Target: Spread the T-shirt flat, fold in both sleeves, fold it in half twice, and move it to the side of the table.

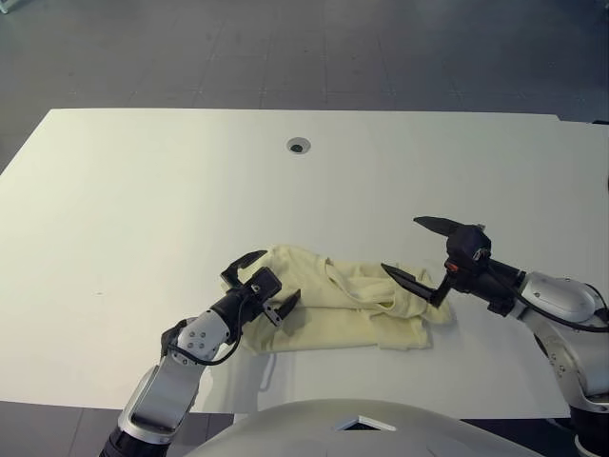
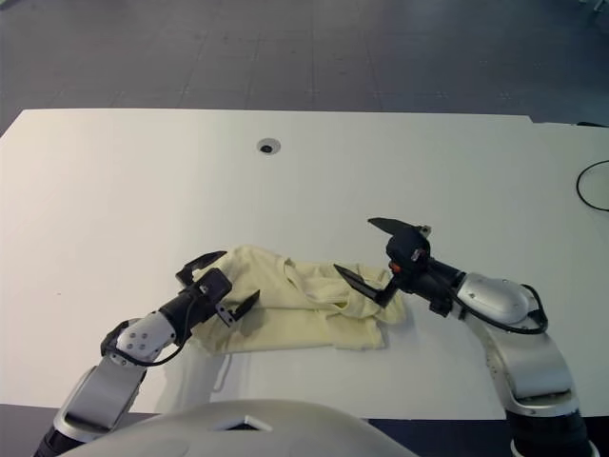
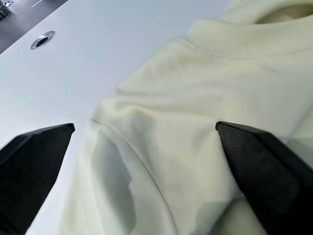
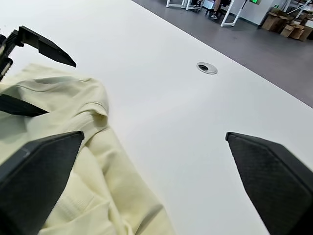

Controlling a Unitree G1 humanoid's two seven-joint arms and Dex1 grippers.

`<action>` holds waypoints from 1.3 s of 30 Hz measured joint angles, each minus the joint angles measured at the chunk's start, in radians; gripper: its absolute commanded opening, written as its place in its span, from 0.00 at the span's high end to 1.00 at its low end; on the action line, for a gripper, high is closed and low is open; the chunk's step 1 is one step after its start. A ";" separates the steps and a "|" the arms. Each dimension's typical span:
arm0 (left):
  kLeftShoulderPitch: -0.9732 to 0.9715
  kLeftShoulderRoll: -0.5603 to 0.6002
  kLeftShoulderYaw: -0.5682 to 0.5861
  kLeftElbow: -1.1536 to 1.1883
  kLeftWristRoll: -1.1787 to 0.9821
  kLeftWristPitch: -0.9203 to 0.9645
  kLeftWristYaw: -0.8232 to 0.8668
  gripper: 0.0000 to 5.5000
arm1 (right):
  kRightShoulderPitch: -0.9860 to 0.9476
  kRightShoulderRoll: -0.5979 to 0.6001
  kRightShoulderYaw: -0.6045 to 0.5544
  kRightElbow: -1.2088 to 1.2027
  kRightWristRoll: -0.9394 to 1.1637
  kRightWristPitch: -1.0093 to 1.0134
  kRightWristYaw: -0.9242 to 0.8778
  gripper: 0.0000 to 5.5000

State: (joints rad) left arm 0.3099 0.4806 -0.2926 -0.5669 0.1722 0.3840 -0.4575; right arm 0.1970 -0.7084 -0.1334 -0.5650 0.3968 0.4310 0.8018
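Observation:
A pale yellow T-shirt (image 1: 347,303) lies bunched in loose folds on the white table (image 1: 143,209), near the front edge. My left gripper (image 1: 283,274) stands open at the shirt's left end, one finger over the cloth and one off its edge. In the left wrist view the T-shirt (image 3: 161,137) lies between the two spread fingers (image 3: 34,161). My right gripper (image 1: 400,245) is open at the shirt's right end, with its lower finger hovering above the cloth and its upper finger raised. In the right wrist view the T-shirt (image 4: 58,107) lies under one finger, with bare table under the other.
A round cable hole (image 1: 299,146) sits in the table towards the far edge. A black cable (image 2: 595,186) loops at the table's right edge. Wide bare tabletop lies to the left, right and behind the shirt. Grey floor lies beyond the far edge.

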 measured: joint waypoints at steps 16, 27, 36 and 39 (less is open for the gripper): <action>-0.201 0.195 0.462 0.219 -0.464 -0.318 -0.435 0.02 | 0.038 -0.118 -0.069 -0.015 0.031 -0.062 0.151 0.14; -0.664 0.135 0.227 0.647 -0.562 -0.419 -0.830 0.02 | 0.030 -0.210 -0.008 0.036 -0.040 -0.080 0.217 0.51; -0.773 0.069 0.095 0.870 -0.449 -0.489 -0.909 0.02 | -0.032 -0.215 0.136 0.100 -0.097 -0.082 0.249 0.78; -0.782 0.050 0.082 0.888 -0.444 -0.497 -0.913 0.02 | -0.049 -0.216 0.166 0.116 -0.102 -0.081 0.261 0.87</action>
State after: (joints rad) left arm -0.4718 0.5310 -0.2107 0.3212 -0.2715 -0.1126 -1.3705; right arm 0.1475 -0.9242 0.0325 -0.4490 0.2945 0.3504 1.0631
